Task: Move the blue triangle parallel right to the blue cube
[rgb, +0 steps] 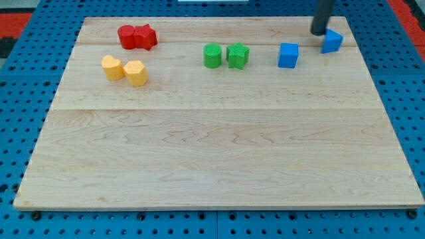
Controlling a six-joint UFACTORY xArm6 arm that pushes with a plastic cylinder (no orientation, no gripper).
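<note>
On the wooden board (219, 153) before you, a red pair sits toward the view's left: two red blocks (137, 36) touching, shapes hard to make out. At their 7 o'clock lie two yellow blocks (124, 70), side by side and touching. Moving rightward, a green cylinder (212, 56) stands just beside a green star-like block (238, 55) at its 3 o'clock. Next comes the blue cube (288, 55), standing alone. At its 2 o'clock, near but apart, rests the blue triangle (332, 41), close to the board's top right corner. Your tool, a plain dark rod with nothing to clench or release, grasps nothing; my tip (319, 32) is planted at the triangle's 10 o'clock, just beside it, contact too close to call. Blue pegboard (20, 133) surrounds the board.
</note>
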